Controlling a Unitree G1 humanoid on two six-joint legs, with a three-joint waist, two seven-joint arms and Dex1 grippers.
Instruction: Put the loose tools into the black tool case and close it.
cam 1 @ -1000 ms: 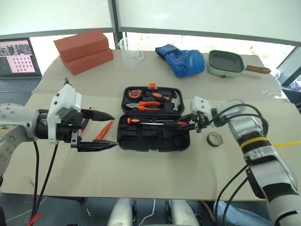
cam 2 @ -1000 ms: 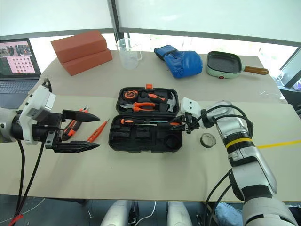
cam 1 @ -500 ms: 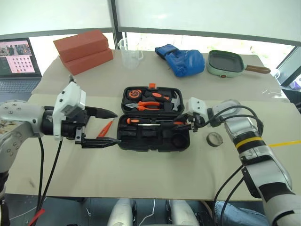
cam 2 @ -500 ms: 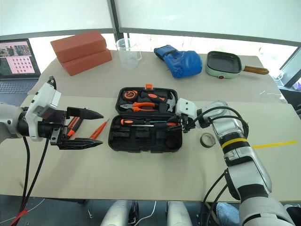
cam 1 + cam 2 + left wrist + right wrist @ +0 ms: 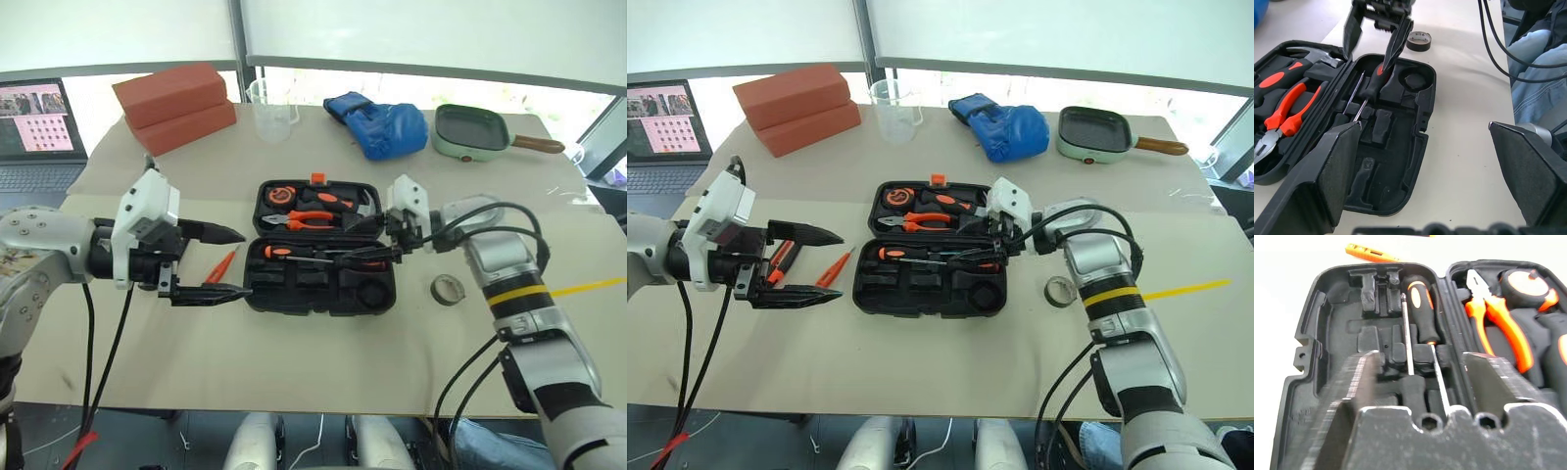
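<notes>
The table [image 5: 323,367] is carrying the open case [image 5: 321,264] at its middle, lid half lying toward the far edge. Two screwdrivers [image 5: 313,253] are sitting in the near half's slots. The left gripper [image 5: 223,264] is hovering off the case's left side, fingers spread wide and holding nothing. The right gripper [image 5: 377,247] is hanging over the case's right end, fingers parted and empty. The tester [image 5: 221,266] is lying left of the case; the tape roll [image 5: 447,289] is lying toward the right edge.
</notes>
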